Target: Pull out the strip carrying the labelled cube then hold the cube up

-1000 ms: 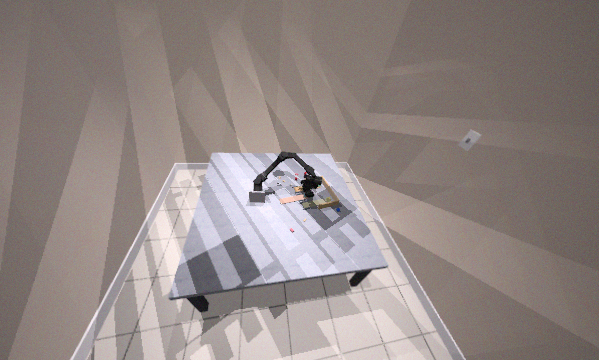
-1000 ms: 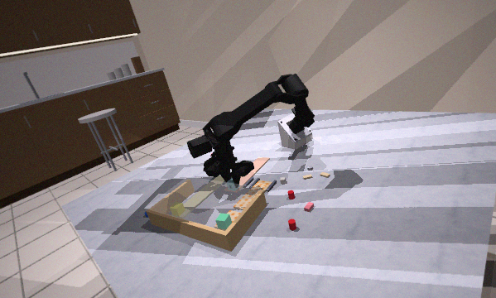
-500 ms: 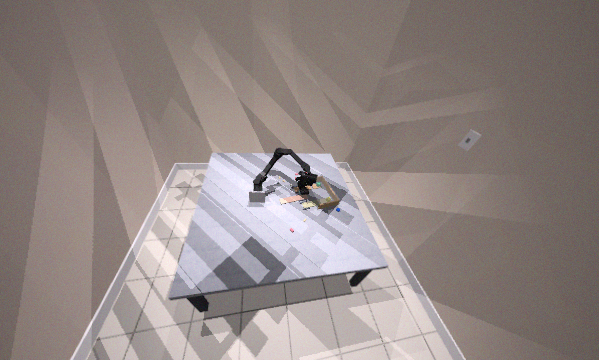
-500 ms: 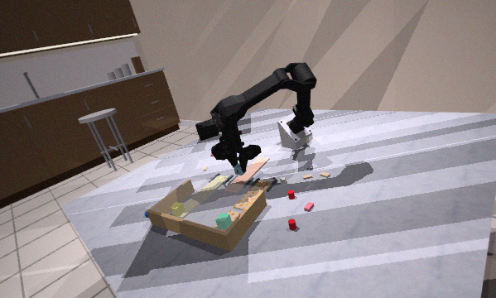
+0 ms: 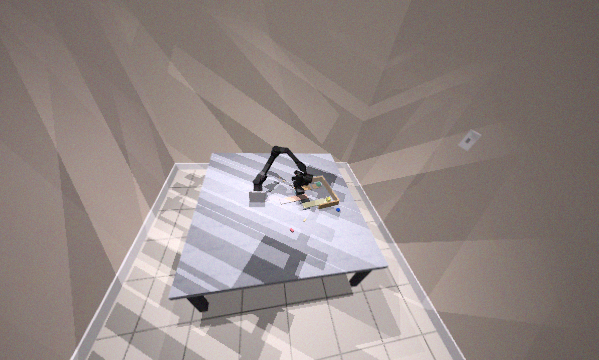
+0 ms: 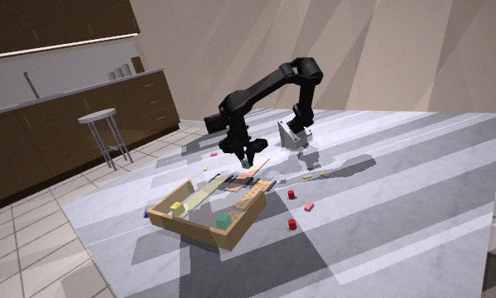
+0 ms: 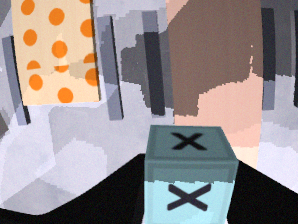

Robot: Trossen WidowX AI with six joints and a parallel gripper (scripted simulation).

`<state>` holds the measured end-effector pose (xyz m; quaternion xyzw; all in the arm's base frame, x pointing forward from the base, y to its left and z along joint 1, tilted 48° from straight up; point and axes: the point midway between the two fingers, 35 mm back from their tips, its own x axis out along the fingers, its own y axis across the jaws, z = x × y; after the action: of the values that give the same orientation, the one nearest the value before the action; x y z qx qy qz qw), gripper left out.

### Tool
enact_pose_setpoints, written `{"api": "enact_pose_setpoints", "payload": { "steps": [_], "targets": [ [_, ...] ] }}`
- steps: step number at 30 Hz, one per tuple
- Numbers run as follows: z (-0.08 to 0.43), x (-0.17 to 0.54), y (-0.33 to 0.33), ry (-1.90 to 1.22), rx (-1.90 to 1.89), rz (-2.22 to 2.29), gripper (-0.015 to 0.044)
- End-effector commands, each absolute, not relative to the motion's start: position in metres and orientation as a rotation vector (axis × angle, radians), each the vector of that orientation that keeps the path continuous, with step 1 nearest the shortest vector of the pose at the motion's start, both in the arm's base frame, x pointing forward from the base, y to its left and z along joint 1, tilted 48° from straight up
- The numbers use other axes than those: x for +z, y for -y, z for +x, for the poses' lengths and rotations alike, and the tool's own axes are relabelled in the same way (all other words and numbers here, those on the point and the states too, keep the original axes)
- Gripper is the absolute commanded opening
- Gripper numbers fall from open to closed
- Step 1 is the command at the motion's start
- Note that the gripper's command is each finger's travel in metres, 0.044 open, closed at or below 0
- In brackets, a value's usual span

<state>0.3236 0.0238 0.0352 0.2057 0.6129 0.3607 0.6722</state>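
Blue-green cube (image 6: 245,163) (image 7: 190,175), crosses on two visible faces, sits between the fingers of the claw (image 5: 300,192) (image 6: 247,161) (image 7: 185,164), closed firmly on it. Aloft, above the pink strip (image 5: 292,199) (image 6: 252,171) (image 7: 227,107). Probably light and stiff; flat opposite sides look the best hold, though smooth faces might slip. Wrist view gives the crosses; exterior gives the height and the wooden tray (image 5: 333,193) (image 6: 190,227), outside the wrist view. Top view: cube not discernible.

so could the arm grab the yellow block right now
Probably not yet: the gripper is shut on the teal cube. The yellow block looks uncovered from above, though the wooden walls might crowd the fingers.
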Motion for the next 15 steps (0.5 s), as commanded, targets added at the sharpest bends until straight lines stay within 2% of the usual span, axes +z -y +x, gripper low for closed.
{"api": "enact_pose_setpoints", "payload": {
  "steps": [1, 15],
  "targets": [
    [0.307, 0.033, -0.021, -1.376, 0.811, 0.458, 0.0],
    [0.301, 0.057, 0.006, -1.378, 0.81, 0.457, 0.0]
  ]
}}
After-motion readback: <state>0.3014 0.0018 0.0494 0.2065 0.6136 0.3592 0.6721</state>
